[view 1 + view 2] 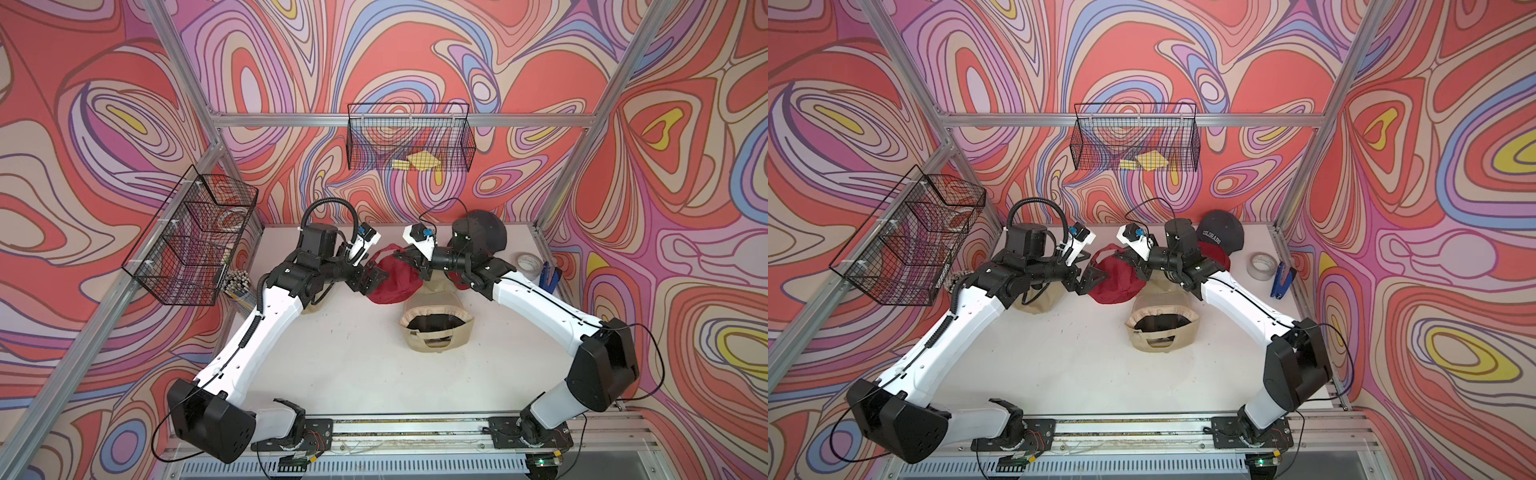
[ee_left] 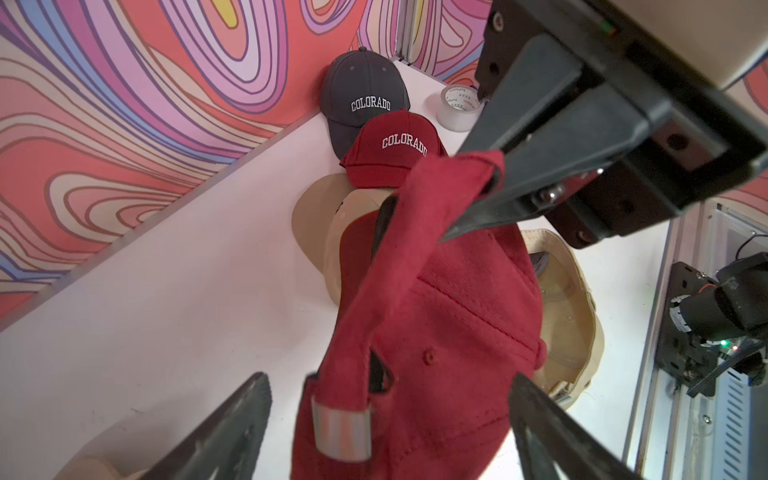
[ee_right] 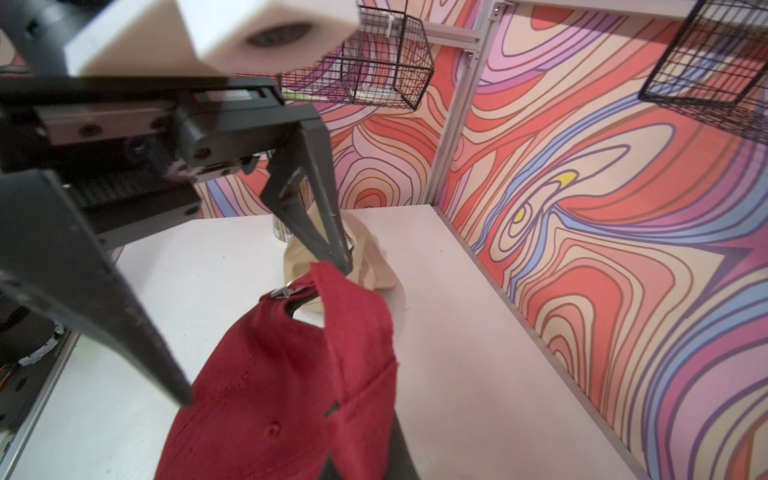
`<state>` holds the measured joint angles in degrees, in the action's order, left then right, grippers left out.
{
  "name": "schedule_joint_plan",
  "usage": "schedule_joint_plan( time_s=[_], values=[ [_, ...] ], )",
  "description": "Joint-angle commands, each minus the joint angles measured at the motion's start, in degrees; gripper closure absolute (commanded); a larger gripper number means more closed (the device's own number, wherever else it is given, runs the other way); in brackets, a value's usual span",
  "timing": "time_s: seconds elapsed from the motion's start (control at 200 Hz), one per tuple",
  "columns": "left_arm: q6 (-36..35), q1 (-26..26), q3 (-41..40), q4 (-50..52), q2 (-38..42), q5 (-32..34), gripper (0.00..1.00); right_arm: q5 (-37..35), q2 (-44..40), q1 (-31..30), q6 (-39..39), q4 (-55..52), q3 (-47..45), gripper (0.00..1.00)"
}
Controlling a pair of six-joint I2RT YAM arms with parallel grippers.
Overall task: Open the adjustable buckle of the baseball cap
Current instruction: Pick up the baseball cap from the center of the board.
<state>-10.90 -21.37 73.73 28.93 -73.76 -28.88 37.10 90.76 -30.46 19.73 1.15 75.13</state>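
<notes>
- A white bench (image 1: 353,365) sits inside a booth with swirling red, pink and lilac walls. Two robot arms reach in from the near edge and meet towards the back.
- Between them is the red cap (image 1: 388,282), the task's thing, crumpled and with its back opening facing the left arm.
- The right tool (image 1: 407,257) is closed tight on the cap's red strap (image 2: 478,174), pinching the fabric between its dark fingers.
- The left tool (image 2: 388,378) is spread wide, one finger on each side of the cap's rear and gripping nothing. One fingertip (image 3: 345,266) is at the edge of the strap.
- A small metal buckle (image 3: 282,291) shows at the back opening. It is too small to tell whether it is undone.
- The cap seems to hang partly raised, though contact with the bench is unclear.
- Just beside it lies a tan cap (image 1: 436,328), upside down.
- In the far corner is a grey cap (image 1: 1221,232) reading COLORADO.
- Near the right wall are a tape roll (image 1: 528,266) and a blue stapler (image 1: 550,278).
</notes>
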Motion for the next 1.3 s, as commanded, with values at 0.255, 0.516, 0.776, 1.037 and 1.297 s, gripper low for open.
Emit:
schedule_joint_plan(
  time_s=[0.255,0.516,0.776,1.037,1.297],
  values=[
    [8.2,0.1,-9.1,-16.8,4.9,12.4,0.02,-2.4,-0.6,0.0,-12.9,12.9,-1.8,1.00],
    [6.2,0.1,-9.5,-20.3,3.8,13.7,0.32,-1.2,-0.8,0.1,-16.3,17.0,-4.3,1.00],
    [5.0,0.1,-9.6,-22.8,3.7,12.1,0.97,-3.1,-1.0,0.1,-20.2,19.4,-6.6,1.00],
    [-2.9,0.2,-9.9,-25.9,3.1,5.8,1.00,0.7,-0.7,0.1,-19.3,0.6,-0.3,0.46],
    [-17.6,0.1,-12.8,-29.6,4.2,1.9,1.00,-1.9,-3.9,0.4,-19.9,-13.2,6.9,0.37]
  ],
)
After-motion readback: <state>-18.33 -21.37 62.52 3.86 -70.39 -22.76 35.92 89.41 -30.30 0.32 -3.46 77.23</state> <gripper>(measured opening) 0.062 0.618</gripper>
